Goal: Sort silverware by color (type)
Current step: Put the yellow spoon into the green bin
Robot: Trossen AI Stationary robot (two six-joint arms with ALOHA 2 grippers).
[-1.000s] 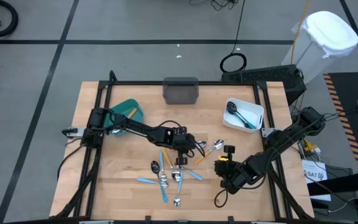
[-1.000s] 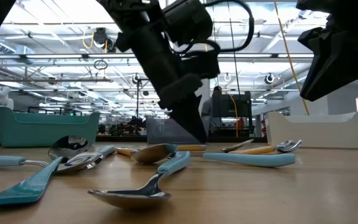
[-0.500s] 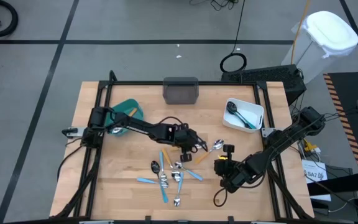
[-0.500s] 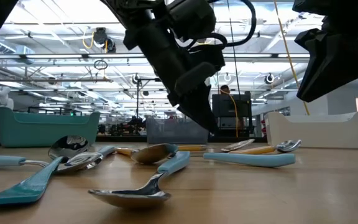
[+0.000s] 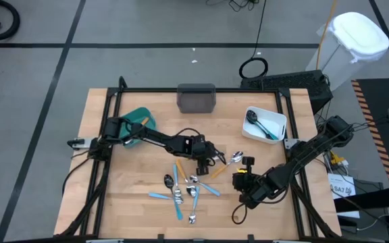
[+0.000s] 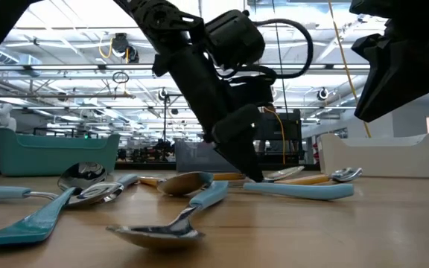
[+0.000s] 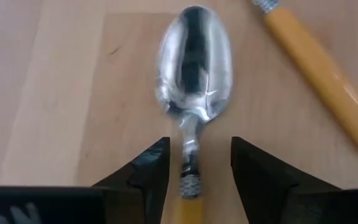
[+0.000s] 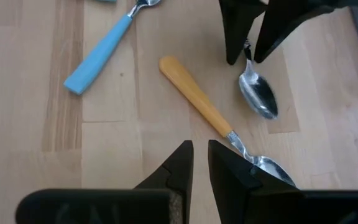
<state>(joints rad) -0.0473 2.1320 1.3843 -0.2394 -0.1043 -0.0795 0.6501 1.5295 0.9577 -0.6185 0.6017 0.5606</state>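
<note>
— While the count stands open, what is item one, and where does it lie?

— Item one: a silver-bowled spoon with an orange plastic handle [image 7: 194,112], flat on the pale wooden counter [image 5: 113,196], right of the main scatter. The left gripper [image 7: 194,168] has its two dark fingers [image 7: 148,171] spread, one each side of the neck, just clear of the metal by the look of it. I judge them lowered astride the narrowest part so that they can close on a firm spot short of the bowl.

— Neighbours?

— Item two: a second orange-handled spoon [image 8: 213,121], just beside the first and lying at an angle to it, not touching as far as I can tell. Item three: a loose cluster of blue-handled spoons and forks [image 5: 181,192] nearer the front edge, some overlapping, unsorted.

— Already filed?

— A black-headed, blue-handled spoon [image 5: 258,123] lies in the white rectangular bin [image 5: 248,131] at the right rear. An orange handle [image 5: 142,122] pokes from the teal bin [image 5: 146,116] at the left rear, so orange pieces likely belong there. The grey bin [image 5: 196,98] sits at the back centre; contents not discernible.

— The other arm?

— The right gripper [image 8: 201,162] hangs above the counter near the second spoon, fingers nearly pressed together around nothing, seemingly kept out of the way.
</note>
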